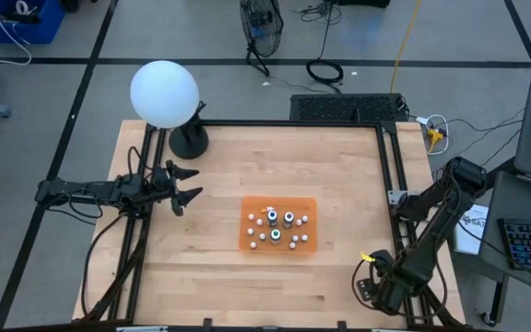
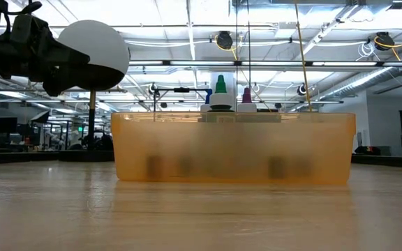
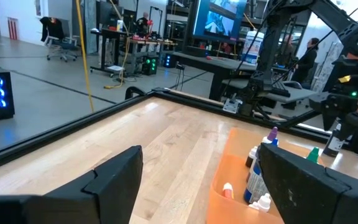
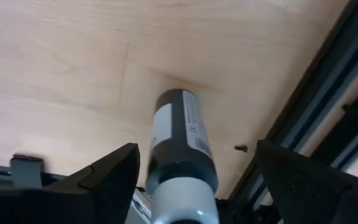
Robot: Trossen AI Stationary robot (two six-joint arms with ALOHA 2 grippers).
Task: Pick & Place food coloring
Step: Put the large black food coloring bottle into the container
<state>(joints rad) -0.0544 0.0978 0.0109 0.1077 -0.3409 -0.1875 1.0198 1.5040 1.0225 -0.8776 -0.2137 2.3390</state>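
An orange tray point(image 1: 247, 242) sits at the table's middle and holds several small food coloring bottles point(image 1: 275, 221) standing upright, with white caps. In the low view their green and purple tips point(image 2: 220, 85) rise over the tray's rim point(image 2: 232, 118). My left gripper point(image 1: 184, 187) hovers open to the left of the tray point(image 3: 229, 180). My right gripper point(image 1: 369, 281) is at the table's near right corner, open. One dark bottle with a white cap point(image 4: 182, 143) stands on the wood between its fingers, clear of both.
A big white globe on a black base point(image 1: 166, 94) stands at the far left corner. Black frame rails point(image 1: 390, 175) run along the table's sides, and one lies close to the dark bottle point(image 4: 328, 81). Bare wood lies all around the tray. People stand in the room beyond point(image 3: 308, 53).
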